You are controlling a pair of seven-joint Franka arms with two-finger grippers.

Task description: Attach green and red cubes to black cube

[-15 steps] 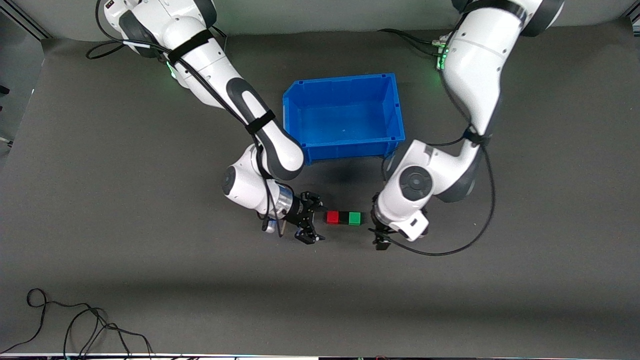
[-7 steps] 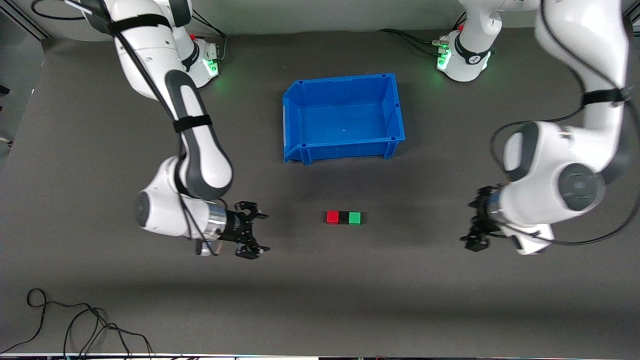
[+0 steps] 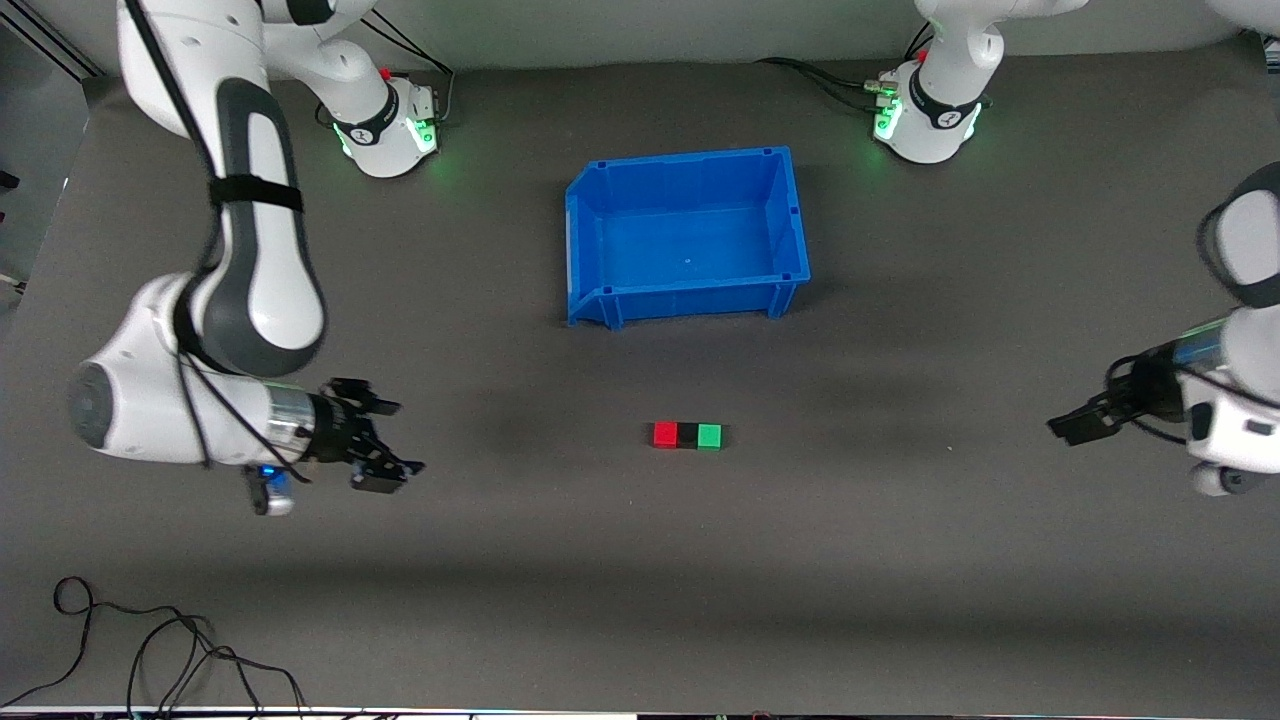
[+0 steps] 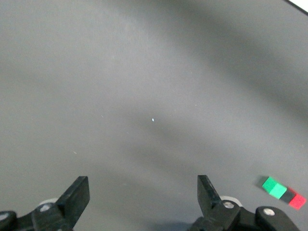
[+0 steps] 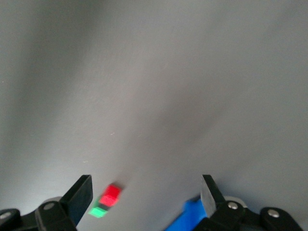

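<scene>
Red cube (image 3: 665, 434), black cube (image 3: 687, 435), green cube (image 3: 709, 436) joined; left gripper (image 4: 142, 195) and right gripper (image 5: 144, 195) spread, empty.

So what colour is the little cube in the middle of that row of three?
Black: the black cube sits between the red cube and green cube, clearest in the front view.

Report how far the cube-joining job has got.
Done, by the look of it: the red cube, black cube and green cube sit flush in one row, nearer the camera than the blue bin. Nothing is in hand: the left gripper and right gripper are open, apart from the row. Nothing visibly remains.
</scene>
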